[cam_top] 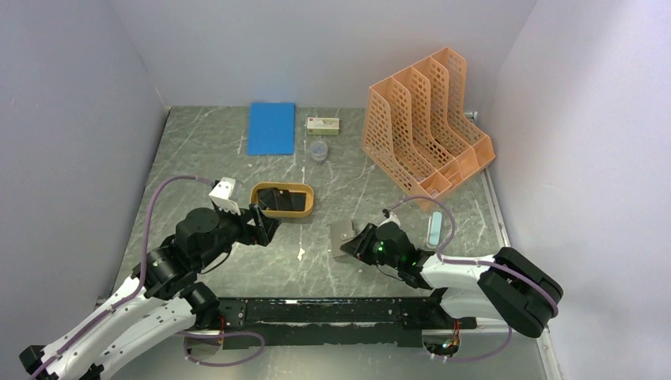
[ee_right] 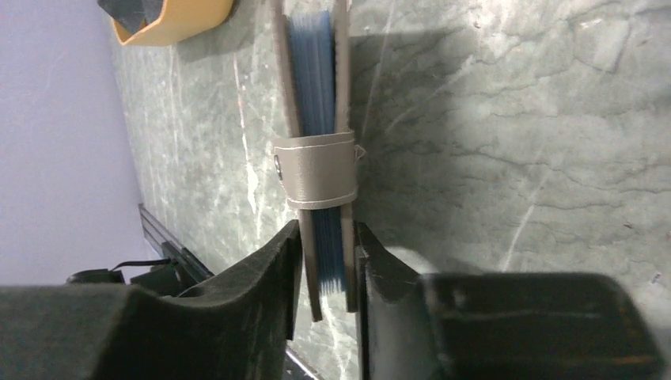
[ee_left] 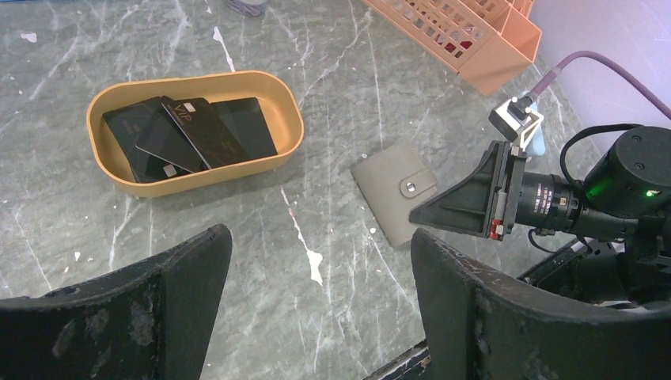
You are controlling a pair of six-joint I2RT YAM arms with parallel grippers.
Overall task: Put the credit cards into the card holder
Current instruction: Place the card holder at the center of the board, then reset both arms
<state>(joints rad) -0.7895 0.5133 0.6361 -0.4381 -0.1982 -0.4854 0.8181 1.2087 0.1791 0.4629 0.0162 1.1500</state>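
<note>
Several dark credit cards [ee_left: 190, 134] lie overlapping in the orange oval tray [ee_left: 293, 119], seen from above as the cards [cam_top: 277, 198] in that tray [cam_top: 310, 202]. The grey card holder [cam_top: 342, 233] sits right of the tray, strap snapped shut. In the left wrist view the holder [ee_left: 388, 186] looks nearly flat just over the table. My right gripper [ee_right: 327, 237] is shut on the near edge of the holder [ee_right: 316, 170], one finger against each cover, with blue pockets showing between them. My left gripper [ee_left: 318, 237] hangs open and empty over bare table between tray and holder, near the tray [cam_top: 265, 226].
An orange perforated file rack [cam_top: 423, 131] stands at the back right. A blue notebook [cam_top: 271, 128], a small box [cam_top: 324, 123] and a little cup [cam_top: 318, 150] lie at the back. A pale blue oblong [cam_top: 435, 228] lies right of my right gripper. A black rail [cam_top: 340, 309] runs along the near edge.
</note>
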